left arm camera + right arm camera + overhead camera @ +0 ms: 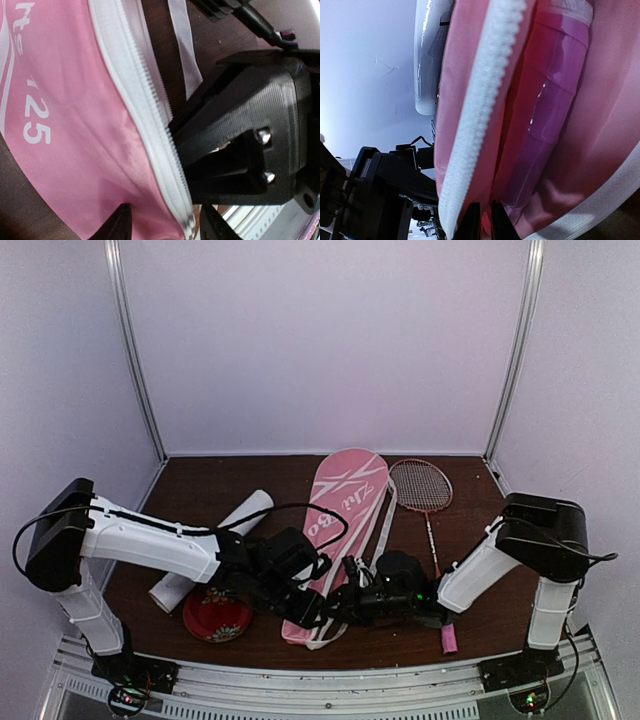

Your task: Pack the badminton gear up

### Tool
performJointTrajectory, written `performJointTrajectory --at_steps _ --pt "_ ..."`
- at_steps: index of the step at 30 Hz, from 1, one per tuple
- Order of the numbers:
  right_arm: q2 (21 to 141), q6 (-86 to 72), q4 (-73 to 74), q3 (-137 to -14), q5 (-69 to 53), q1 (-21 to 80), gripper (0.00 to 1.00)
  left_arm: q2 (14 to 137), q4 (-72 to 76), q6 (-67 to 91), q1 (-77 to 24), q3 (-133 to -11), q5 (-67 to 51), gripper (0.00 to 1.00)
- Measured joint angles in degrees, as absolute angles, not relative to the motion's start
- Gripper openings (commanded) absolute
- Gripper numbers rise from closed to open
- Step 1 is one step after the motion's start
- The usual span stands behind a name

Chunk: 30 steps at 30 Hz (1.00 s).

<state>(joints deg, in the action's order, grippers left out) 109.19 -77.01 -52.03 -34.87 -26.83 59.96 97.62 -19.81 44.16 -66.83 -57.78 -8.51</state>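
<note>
the left gripper (166,226) stands about half open and holds nothing. the zip edge (150,95) of the pink bag (70,130) runs up between its fingers. if it shuts from here, it may catch only the zip teeth and slide off. it could also nip the black body of the right gripper (485,226), which sits just right of those fingers, hard against the zip. the left arm reaches in low from the left, its forearm sloping down to the bag's near end.

the right gripper is all but closed. it looks to be pinching a thin fold of the bag's pink cloth, though the frame edge cuts off its tips. a weak pinch there could let the mouth fall shut over the racquet handle (545,125), which lies inside the bag just right of those fingers. the right arm mirrors the left, upper link upright and forearm sloping down to the bag.

the second racquet (421,487) lies outside the bag, its head beyond both grippers and to their right.
</note>
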Motion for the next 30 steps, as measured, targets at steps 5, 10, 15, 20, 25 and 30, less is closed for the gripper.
performJointTrajectory --at_steps 5,10,15,20,25,30 --pt "109.19 -77.62 -52.18 -34.87 -27.03 59.96 0.11 98.48 -21.10 43.94 -66.85 -59.55 -7.60 0.08" --pt "109.19 -77.95 -51.96 -34.41 -26.96 59.96 0.12 98.48 -22.26 43.68 -66.83 -59.64 -7.05 0.00" --pt "109.43 -78.43 -50.83 -33.47 -26.70 59.96 0.12 98.43 -22.22 43.86 -66.87 -59.64 -7.27 0.00" --pt "111.09 -79.55 -51.33 -33.52 -26.68 59.96 0.13 98.35 -21.91 44.16 -66.87 -59.64 -7.68 0.00" --pt "111.85 -79.75 -50.76 -35.31 -26.74 59.96 0.13 98.35 -20.75 44.27 -66.85 -59.64 -8.75 0.00" --pt "113.32 -79.94 -51.24 -37.80 -26.76 60.01 0.13 98.35 -20.05 44.27 -66.78 -59.57 -9.47 0.00"
